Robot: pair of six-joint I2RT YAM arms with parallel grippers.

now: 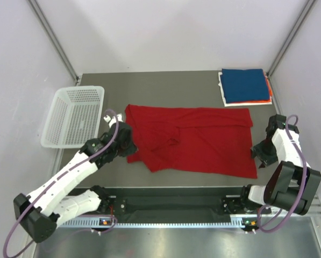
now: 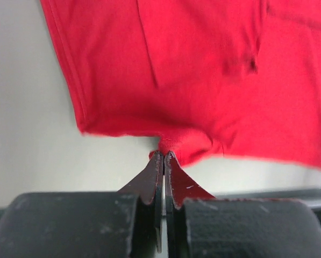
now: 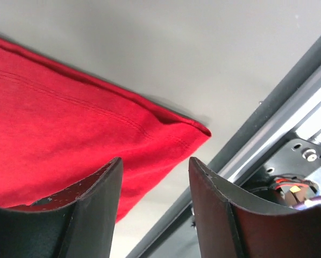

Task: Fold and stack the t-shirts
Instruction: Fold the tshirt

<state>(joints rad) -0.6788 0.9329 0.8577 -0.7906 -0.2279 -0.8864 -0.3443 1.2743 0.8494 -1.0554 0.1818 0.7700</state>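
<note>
**Left tool pinched red shirt's edge; right tool stood open at the near right corner**

The red t-shirt (image 1: 192,140) lay spread and rumpled across the middle of the dark worktop (image 1: 165,80), its long side running from 9 to 3 o'clock in the top view. The left tool (image 2: 164,156) sat at the shirt's 8 o'clock edge with its jaws closed tight on a small bunched fold of the hem, the cloth puckering just above the tips. The right tool (image 3: 155,161) was at the shirt's 4 o'clock corner, near the worktop's front rail. Its fingers (image 3: 98,185) stood apart with nothing gripped between them, and the shirt's hemmed corner lay flat on the worktop beyond the gap.

At 1 o'clock, in the far corner, sat a stack of folded t-shirts (image 1: 245,86): dark blue on top, with an orange edge and a white edge showing beneath. A white mesh basket (image 1: 74,115) stood at 10 o'clock, apart from the red shirt.
</note>
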